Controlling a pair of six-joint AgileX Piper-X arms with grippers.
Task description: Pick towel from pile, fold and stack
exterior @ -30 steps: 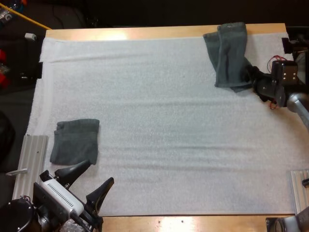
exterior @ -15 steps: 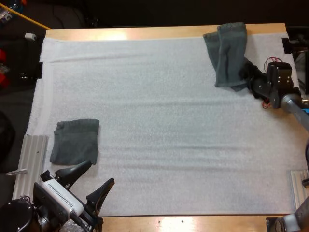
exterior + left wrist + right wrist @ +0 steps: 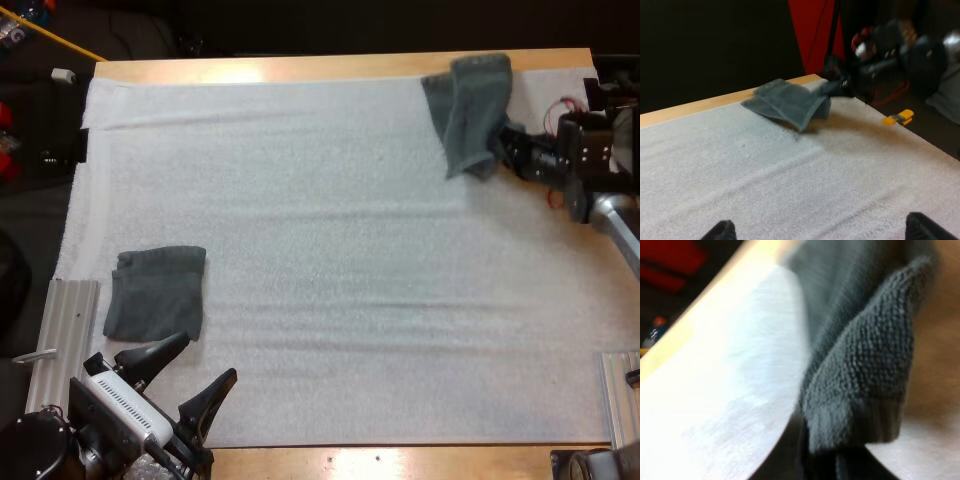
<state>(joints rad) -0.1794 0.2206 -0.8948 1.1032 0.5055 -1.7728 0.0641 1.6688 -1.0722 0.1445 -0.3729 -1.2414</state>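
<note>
A crumpled dark grey-green towel (image 3: 470,112) lies at the far right corner of the white mat (image 3: 340,250). My right gripper (image 3: 508,150) is at its right edge, shut on a fold of the cloth. In the right wrist view the pinched towel (image 3: 865,365) bunches right above the dark fingers (image 3: 820,465). From the left wrist view the towel (image 3: 787,102) is raised at the end where the right gripper (image 3: 840,87) holds it. A folded towel (image 3: 155,292) lies flat at the near left. Just in front of it my left gripper (image 3: 190,375) stands open over bare mat.
A metal rail (image 3: 65,335) lies along the mat's left edge and another (image 3: 620,395) at the near right. The wooden table edge (image 3: 300,68) runs just beyond the crumpled towel.
My right gripper closed on the towel's right edge and moved toward the far side, drawing the towel's near end up and in. The left arm stayed still.
</note>
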